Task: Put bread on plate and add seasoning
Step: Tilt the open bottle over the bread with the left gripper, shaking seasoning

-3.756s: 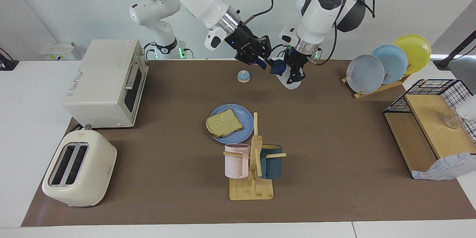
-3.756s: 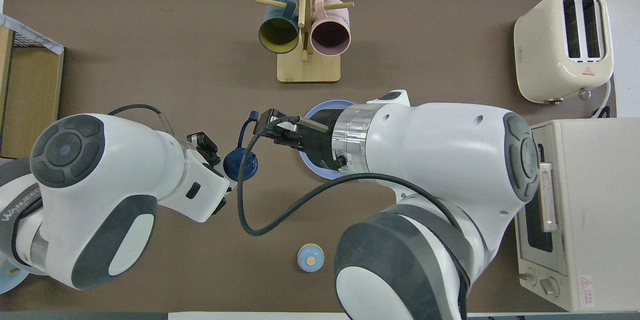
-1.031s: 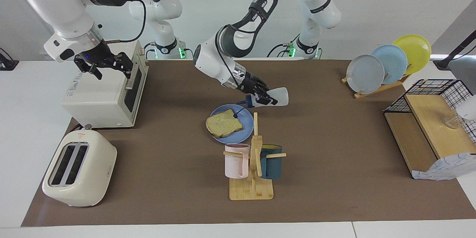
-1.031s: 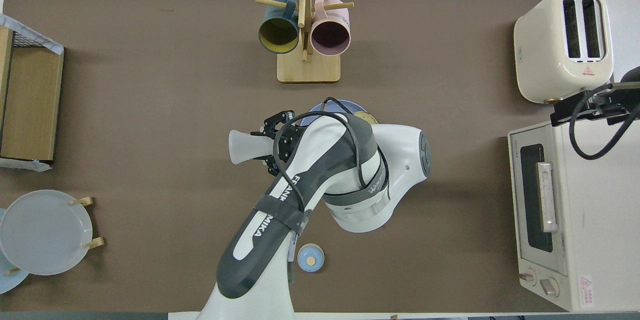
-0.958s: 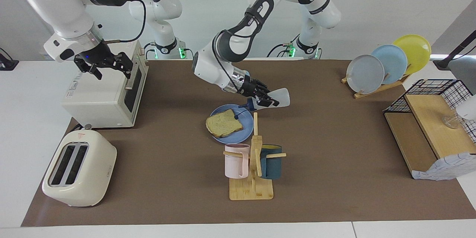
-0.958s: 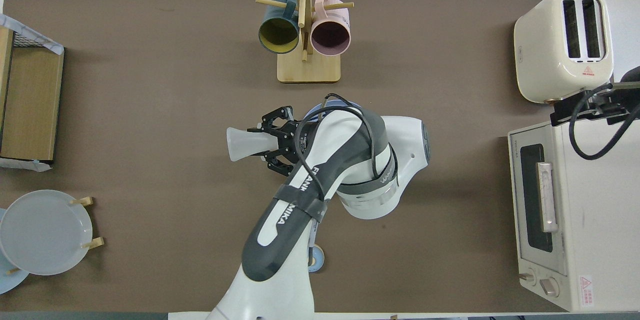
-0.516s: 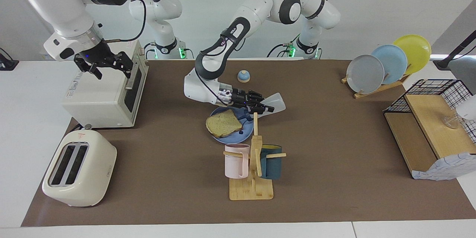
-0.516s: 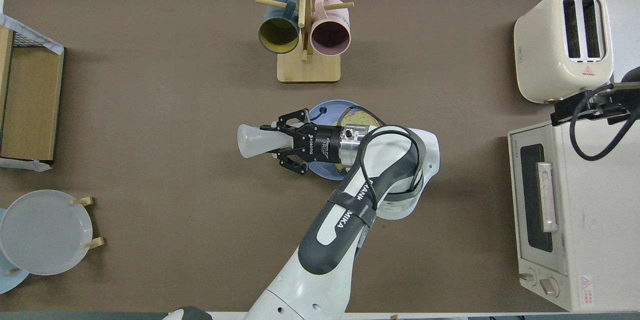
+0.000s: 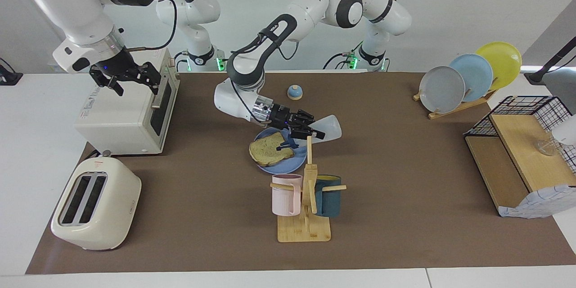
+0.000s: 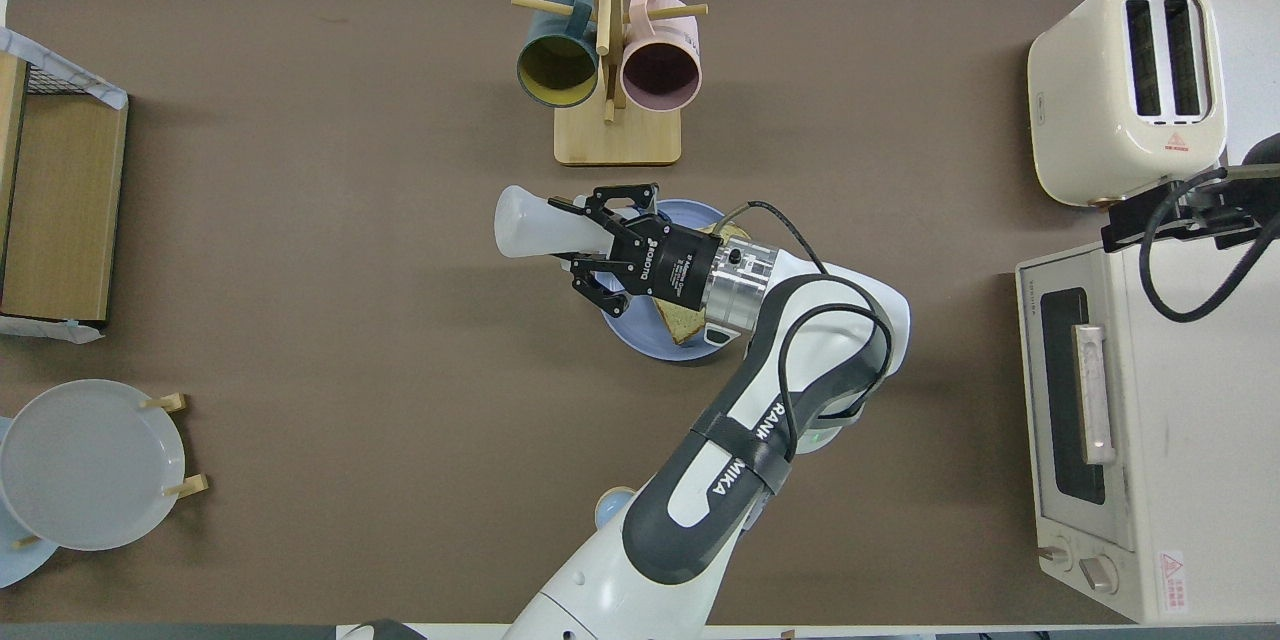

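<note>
The bread [image 9: 269, 149] lies on the medium-blue plate [image 9: 274, 167] in the middle of the table, next to the mug rack. My left gripper [image 9: 312, 132] is shut on the seasoning bottle [image 9: 327, 127] and holds it on its side, low over the plate's edge. The neck points toward the bread, and the dark blue cap [image 9: 288, 144] dangles on its loop over the slice. In the overhead view the left gripper [image 10: 600, 245] holds the bottle [image 10: 530, 220] and the arm covers much of the bread [image 10: 685, 323] and plate [image 10: 640, 335]. My right gripper [image 9: 134, 82] waits open over the toaster oven.
A wooden mug rack [image 9: 306, 198] with a pink and a teal mug stands just beside the plate. A small blue-domed bell [image 9: 294, 92] sits nearer the robots. The toaster oven [image 9: 126, 103] and toaster [image 9: 94, 202] are at the right arm's end, a plate rack [image 9: 468, 76] and wire shelf [image 9: 522, 157] at the left arm's end.
The left gripper carried the bottle from near the right gripper to over the plate, tipped it, then sank and shifted toward the mug rack. The right gripper withdrew over the toaster oven.
</note>
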{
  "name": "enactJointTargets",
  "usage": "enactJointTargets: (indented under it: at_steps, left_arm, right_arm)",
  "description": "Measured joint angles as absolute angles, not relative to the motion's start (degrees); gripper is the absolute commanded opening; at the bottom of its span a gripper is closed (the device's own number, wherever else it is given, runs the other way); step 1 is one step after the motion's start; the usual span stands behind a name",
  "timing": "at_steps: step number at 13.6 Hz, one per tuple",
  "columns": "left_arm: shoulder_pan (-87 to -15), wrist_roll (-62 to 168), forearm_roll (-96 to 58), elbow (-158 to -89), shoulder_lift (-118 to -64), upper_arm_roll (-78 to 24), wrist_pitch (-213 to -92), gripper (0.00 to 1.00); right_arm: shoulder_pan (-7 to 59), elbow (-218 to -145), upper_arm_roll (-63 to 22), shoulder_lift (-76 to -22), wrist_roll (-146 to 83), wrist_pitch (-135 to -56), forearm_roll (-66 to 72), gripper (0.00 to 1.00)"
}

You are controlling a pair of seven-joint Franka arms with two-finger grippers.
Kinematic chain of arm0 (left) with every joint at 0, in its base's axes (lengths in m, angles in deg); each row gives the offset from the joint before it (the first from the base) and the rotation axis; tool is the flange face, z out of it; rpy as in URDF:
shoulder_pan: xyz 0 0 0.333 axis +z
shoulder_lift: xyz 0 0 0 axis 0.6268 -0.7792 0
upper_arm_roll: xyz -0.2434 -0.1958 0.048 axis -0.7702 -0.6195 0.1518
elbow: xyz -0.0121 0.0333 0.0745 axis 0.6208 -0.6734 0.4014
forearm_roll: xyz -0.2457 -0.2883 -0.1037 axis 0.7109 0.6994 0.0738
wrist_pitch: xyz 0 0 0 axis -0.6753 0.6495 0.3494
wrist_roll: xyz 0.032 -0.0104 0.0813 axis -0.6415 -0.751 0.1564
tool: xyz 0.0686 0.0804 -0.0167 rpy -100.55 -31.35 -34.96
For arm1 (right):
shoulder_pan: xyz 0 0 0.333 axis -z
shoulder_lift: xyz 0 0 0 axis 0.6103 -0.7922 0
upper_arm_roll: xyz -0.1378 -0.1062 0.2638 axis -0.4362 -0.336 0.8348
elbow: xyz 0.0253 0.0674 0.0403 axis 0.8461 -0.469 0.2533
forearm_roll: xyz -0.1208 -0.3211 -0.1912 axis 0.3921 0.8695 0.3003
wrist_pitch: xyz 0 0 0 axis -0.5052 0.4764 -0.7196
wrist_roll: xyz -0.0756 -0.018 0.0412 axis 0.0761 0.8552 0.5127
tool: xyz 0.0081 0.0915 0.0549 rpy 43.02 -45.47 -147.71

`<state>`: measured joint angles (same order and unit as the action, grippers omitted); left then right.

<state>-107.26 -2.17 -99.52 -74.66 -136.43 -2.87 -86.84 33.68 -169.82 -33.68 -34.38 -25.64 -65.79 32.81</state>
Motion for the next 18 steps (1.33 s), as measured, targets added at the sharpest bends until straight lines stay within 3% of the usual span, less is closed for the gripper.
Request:
enactJointTargets:
  at_steps: [5, 10, 18]
  left_arm:
    - [-106.17, -2.42, -102.23, -80.70, -136.51, -0.46, -93.87, 0.00]
    - [-105.85, -2.42, -102.36, -82.10, -136.49, 0.94, -95.62, 0.00]
    - [-113.69, -2.48, -101.27, -82.04, -136.24, 0.77, -93.48, 0.00]
  right_arm:
    - [33.68, -169.83, -33.68, -34.38, -25.66, -65.78, 32.81, 1.00]
    - [33.68, -169.87, -33.68, -34.38, -25.67, -65.78, 32.81, 1.00]
    - [33.68, -170.01, -33.68, -34.25, -25.67, -65.78, 32.81, 1.00]
